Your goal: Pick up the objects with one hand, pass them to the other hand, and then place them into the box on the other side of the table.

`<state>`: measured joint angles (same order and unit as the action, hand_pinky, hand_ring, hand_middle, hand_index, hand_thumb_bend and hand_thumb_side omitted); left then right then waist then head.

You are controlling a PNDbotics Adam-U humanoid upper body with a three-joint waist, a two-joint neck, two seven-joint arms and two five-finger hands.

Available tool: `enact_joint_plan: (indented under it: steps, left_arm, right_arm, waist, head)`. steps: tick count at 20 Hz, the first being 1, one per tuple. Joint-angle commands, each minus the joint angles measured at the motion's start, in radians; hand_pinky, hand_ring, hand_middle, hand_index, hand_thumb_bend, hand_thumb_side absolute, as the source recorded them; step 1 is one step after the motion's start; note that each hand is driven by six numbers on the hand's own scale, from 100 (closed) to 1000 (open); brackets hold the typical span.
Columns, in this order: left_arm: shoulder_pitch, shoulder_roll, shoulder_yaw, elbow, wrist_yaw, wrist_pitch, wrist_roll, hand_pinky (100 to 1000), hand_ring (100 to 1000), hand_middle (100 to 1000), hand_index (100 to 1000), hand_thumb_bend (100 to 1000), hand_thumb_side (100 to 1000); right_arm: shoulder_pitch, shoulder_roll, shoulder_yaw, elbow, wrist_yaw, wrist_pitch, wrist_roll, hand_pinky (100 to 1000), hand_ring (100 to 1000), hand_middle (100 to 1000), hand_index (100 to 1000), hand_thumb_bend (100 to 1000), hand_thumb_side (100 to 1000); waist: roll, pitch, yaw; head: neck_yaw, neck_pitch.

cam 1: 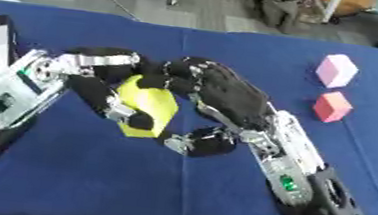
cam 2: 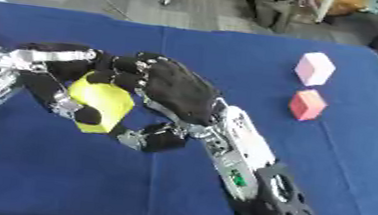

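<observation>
The yellow block [cam 1: 146,106] sits above the blue table [cam 1: 88,179], left of centre, caught between both hands. The left hand [cam 1: 107,83] curls round it from nine o'clock, fingers over its top and lower edge. The right hand [cam 1: 215,99] closes on it from three o'clock. At two o'clock, close together, stand a pink block [cam 1: 336,71] and a red block [cam 1: 332,107].
</observation>
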<state>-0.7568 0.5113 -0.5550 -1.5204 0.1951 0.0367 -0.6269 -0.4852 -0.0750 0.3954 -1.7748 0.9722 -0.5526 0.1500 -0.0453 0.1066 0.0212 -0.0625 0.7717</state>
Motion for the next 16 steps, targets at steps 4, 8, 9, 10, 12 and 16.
enact_joint_plan:
  steps: [4,8,9,10,12,16]
  left_arm:
    - [-0.018,0.028,0.022,-0.014,0.017,0.005,0.004,720,540,159,394,334,272]
    - [-0.016,0.029,0.027,-0.011,0.035,0.017,0.012,718,534,152,386,293,270]
    - [-0.016,0.030,0.028,-0.009,0.038,0.020,0.015,717,532,151,384,278,272]
    - [-0.016,0.033,0.030,-0.007,0.040,0.023,0.018,716,530,150,383,267,273]
    - [-0.016,0.040,0.032,-0.002,0.042,0.029,0.021,715,530,151,385,258,278]
    - [-0.019,0.047,0.027,0.010,0.045,0.039,0.014,715,534,153,388,254,279]
  right_arm:
    - [-0.017,-0.010,-0.012,-0.020,0.002,0.010,-0.007,679,605,329,438,100,238]
    - [-0.015,-0.011,-0.013,-0.024,-0.001,0.010,-0.007,684,612,369,503,100,257]
    - [-0.015,-0.012,-0.013,-0.027,-0.001,0.010,-0.007,685,616,381,517,129,259]
    - [-0.014,-0.012,-0.015,-0.031,0.000,0.010,-0.006,687,620,398,533,154,267]
    - [-0.013,-0.014,-0.017,-0.040,0.001,0.009,-0.007,695,646,469,602,275,339]
    - [-0.012,-0.016,-0.016,-0.052,0.018,-0.001,-0.003,755,771,725,829,517,478]
  waist:
    - [0.004,-0.010,0.000]
    - [0.004,-0.011,0.000]
    - [0.004,-0.011,0.000]
    - [0.004,-0.011,-0.001]
    - [0.004,-0.011,-0.001]
    - [0.005,-0.010,-0.001]
  head:
    - [0.004,-0.002]
    - [0.005,-0.002]
    - [0.006,-0.002]
    - [0.007,-0.002]
    - [0.008,-0.002]
    - [0.010,-0.002]
